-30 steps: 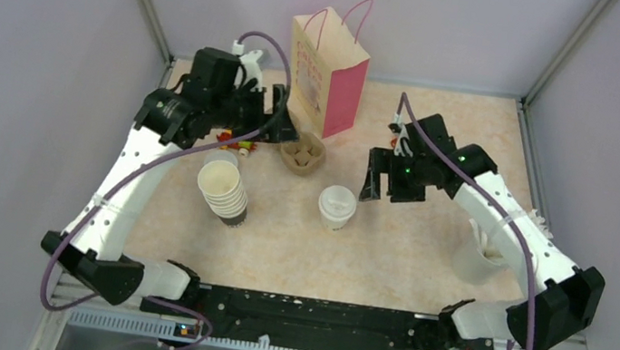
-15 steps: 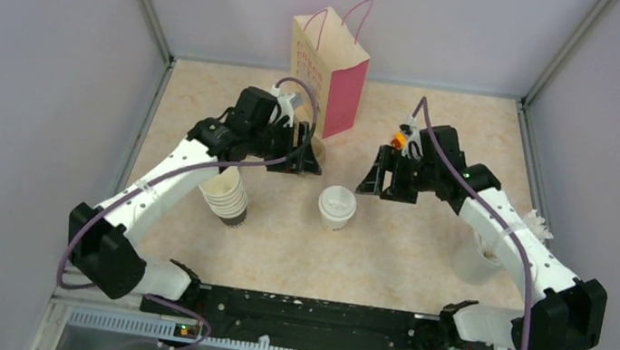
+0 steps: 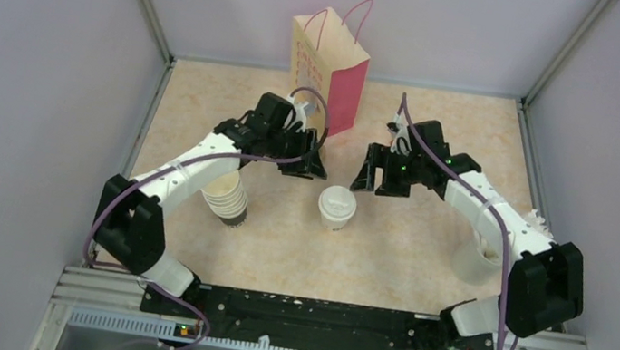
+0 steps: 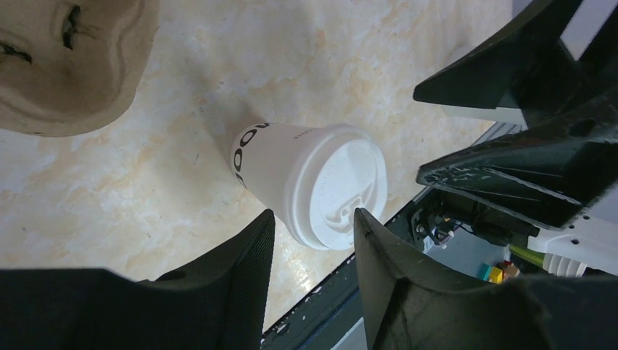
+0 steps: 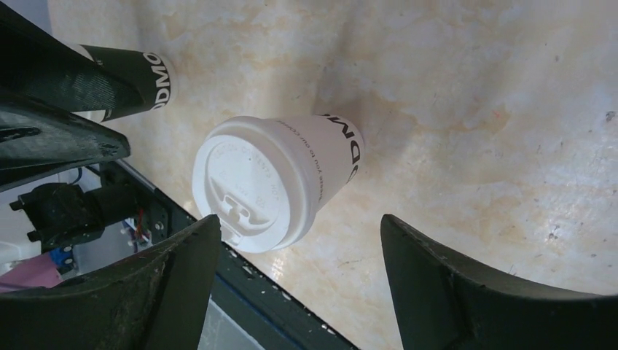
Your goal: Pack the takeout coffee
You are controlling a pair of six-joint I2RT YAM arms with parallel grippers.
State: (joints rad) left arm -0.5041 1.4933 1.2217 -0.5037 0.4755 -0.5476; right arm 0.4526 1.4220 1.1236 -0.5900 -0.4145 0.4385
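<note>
The takeout coffee [image 3: 337,206], a small white cup with a round white lid, stands upright at the table's middle. My left gripper [image 3: 313,162] is open and hovers just behind and left of it. In the left wrist view the cup [image 4: 313,182] lies just ahead of the open gripper [image 4: 313,214], untouched. My right gripper [image 3: 372,173] is open wide, just behind and right of the cup. In the right wrist view the cup [image 5: 270,182] sits ahead of that gripper [image 5: 299,219], nearer its left finger. Both grippers are empty.
A cream and pink paper bag [image 3: 330,68] stands upright at the back. A stack of nested cups [image 3: 226,193] is left of the coffee. A brown pulp cup carrier [image 4: 65,65] lies under my left wrist. A larger white cup with sticks [image 3: 483,254] is at the right.
My left arm has swung from the back left towards the middle, ending close behind the coffee. My right gripper has shifted slightly to the left. The coffee has not moved.
</note>
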